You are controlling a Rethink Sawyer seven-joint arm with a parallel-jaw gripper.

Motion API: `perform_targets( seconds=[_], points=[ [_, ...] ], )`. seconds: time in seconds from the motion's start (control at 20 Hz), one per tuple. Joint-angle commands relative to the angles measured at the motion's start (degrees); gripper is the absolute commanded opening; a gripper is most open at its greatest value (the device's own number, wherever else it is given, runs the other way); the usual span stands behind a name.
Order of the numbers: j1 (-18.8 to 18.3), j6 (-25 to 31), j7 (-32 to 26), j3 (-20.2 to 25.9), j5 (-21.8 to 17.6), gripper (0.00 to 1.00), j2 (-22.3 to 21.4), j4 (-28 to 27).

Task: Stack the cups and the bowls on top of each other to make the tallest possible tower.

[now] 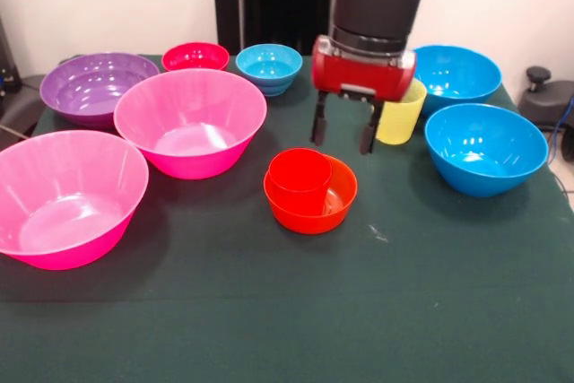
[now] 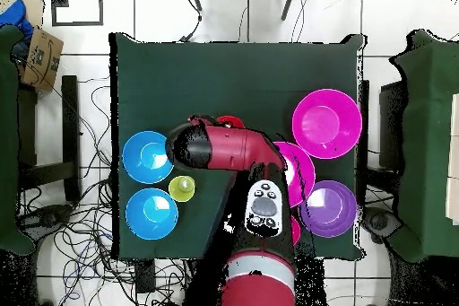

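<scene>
The red cup (image 1: 300, 174) stands upright inside the small orange bowl (image 1: 334, 202) at the middle of the table; in the overhead view only a red sliver (image 2: 230, 122) of this pair shows beside the arm. My gripper (image 1: 343, 134) hangs open just behind and above them, with nothing between its black fingers (image 1: 318, 123). The yellow cup (image 1: 401, 114) (image 2: 182, 187) stands right behind the gripper's right finger. Two large blue bowls (image 1: 484, 148) (image 1: 456, 72) sit to the right. The small light-blue bowl (image 1: 269, 66) and small red bowl (image 1: 195, 56) are at the back.
Two large pink bowls (image 1: 190, 120) (image 1: 67, 196) and a purple bowl (image 1: 94, 87) fill the left side of the green table (image 1: 287, 311). In the overhead view the arm (image 2: 235, 150) covers the table's middle, and cables lie on the floor around it.
</scene>
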Motion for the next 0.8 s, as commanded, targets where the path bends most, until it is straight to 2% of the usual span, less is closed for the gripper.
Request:
perform_targets(
  seconds=[0.05, 0.4, 0.55, 0.8],
  points=[
    [-3.10, 3.96, -2.21, 6.54, -4.25, 1.00, -2.74, 5.76],
    [-5.88, 4.39, -3.56, 8.16, -5.08, 1.00, -5.89, 10.23],
    [-6.46, 4.91, -2.94, 8.91, -4.70, 1.00, -8.64, 14.36],
    [-9.39, 1.77, -2.86, 11.20, -5.57, 1.00, -11.18, 21.42]
  ],
)
